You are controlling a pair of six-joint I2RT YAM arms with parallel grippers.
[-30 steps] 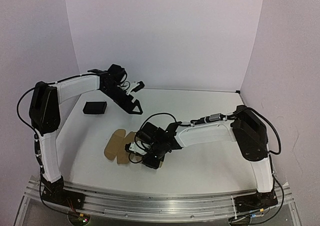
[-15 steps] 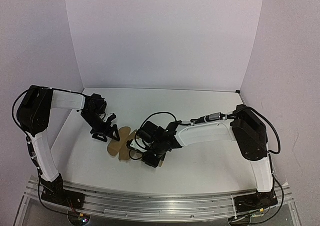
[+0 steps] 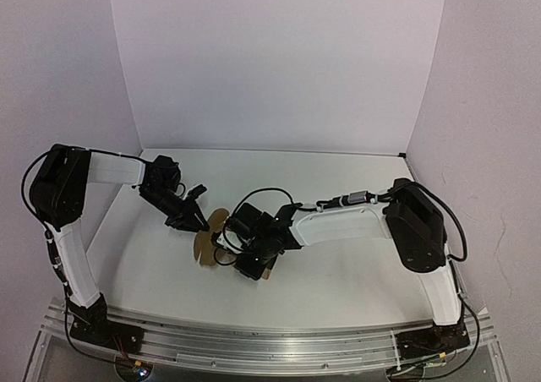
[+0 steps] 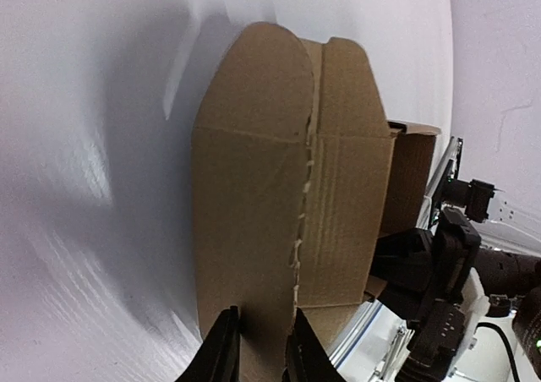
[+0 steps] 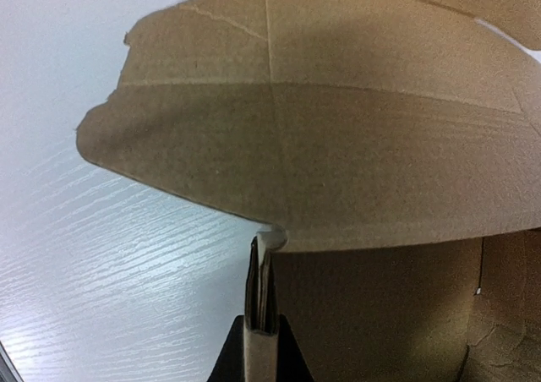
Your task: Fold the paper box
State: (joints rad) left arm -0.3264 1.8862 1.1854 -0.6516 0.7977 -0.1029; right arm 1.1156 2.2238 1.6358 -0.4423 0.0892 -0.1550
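The paper box [image 3: 205, 240] is a brown cardboard sheet, part folded, lying mid-table; its rounded left flap stands up. My left gripper [image 3: 196, 221] is at that flap. In the left wrist view the left gripper [image 4: 262, 357] has its jaws a narrow gap apart, with the face of the box [image 4: 254, 188] showing between them; a pinch cannot be made out. My right gripper [image 3: 238, 248] is at the sheet's right side. In the right wrist view that gripper [image 5: 262, 302] is shut on a thin pale edge of the box [image 5: 338, 137], under an overhanging flap.
White walls close in the table [image 3: 355, 272] at the back and on both sides. An aluminium rail [image 3: 254, 340] with both arm bases runs along the near edge. A black cable [image 3: 262, 196] loops above the right wrist.
My left arm swung down from the back to the sheet's left flap and its jaws narrowed from wide open. The flap rose from flat to standing. The right gripper stayed shut on the box.
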